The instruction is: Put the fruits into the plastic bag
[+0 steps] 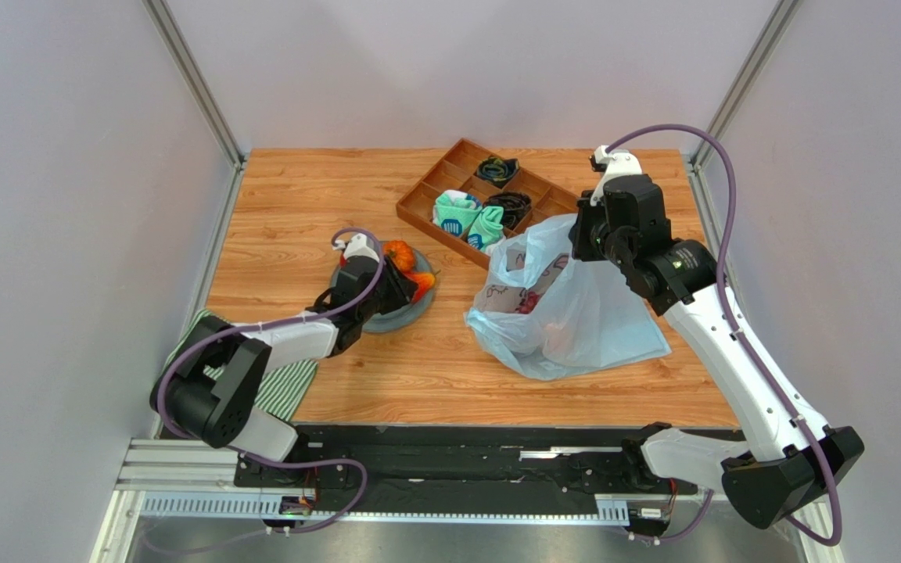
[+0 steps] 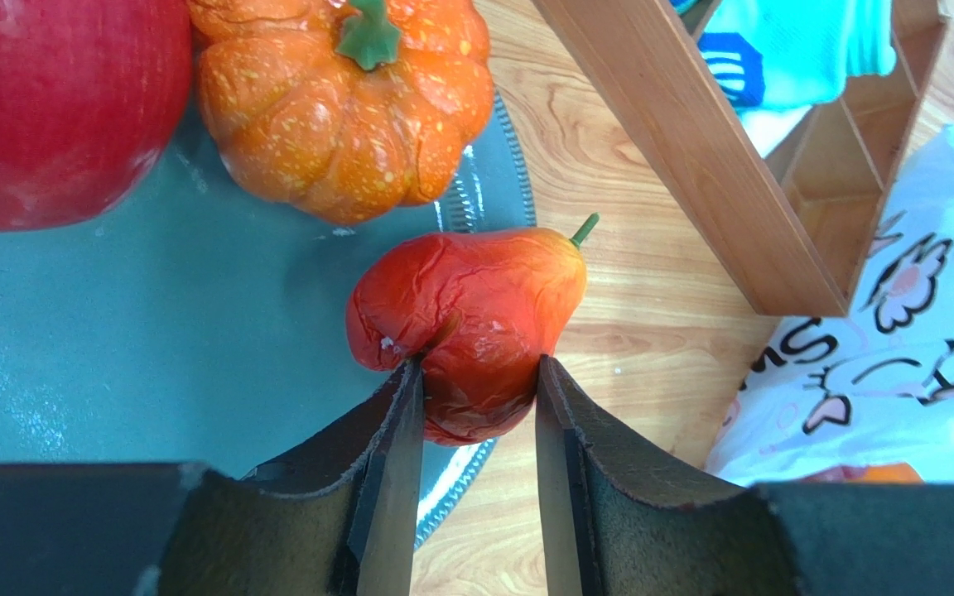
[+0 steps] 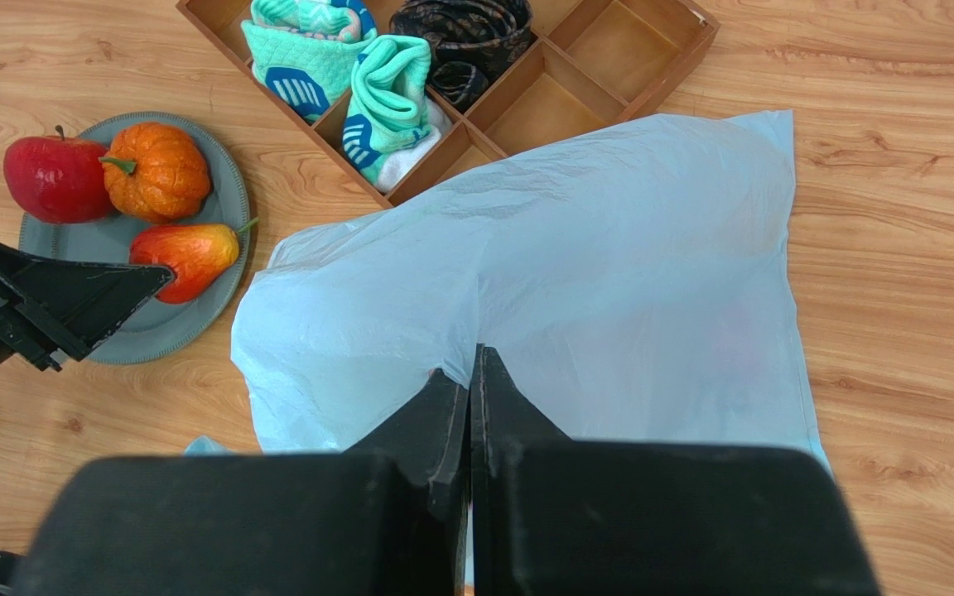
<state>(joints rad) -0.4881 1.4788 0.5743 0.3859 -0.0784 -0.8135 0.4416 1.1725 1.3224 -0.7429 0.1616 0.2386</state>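
Note:
My left gripper (image 2: 478, 363) is shut on the red-orange fruit (image 2: 470, 304) at the right edge of the grey plate (image 2: 134, 360). A red apple (image 2: 59, 99) and a ribbed orange fruit (image 2: 345, 99) also lie on the plate. From above, the left gripper (image 1: 402, 285) is over the plate (image 1: 402, 317). My right gripper (image 3: 471, 360) is shut on the upper edge of the light-blue plastic bag (image 3: 569, 261) and holds it lifted. The bag (image 1: 573, 311) stands mid-table with a dark red fruit (image 1: 529, 303) showing through it.
A wooden tray (image 1: 432, 199) with teal cloth and dark items stands at the back, close behind the bag and right of the plate. A green-striped cloth (image 1: 285, 387) lies at the front left under the left arm.

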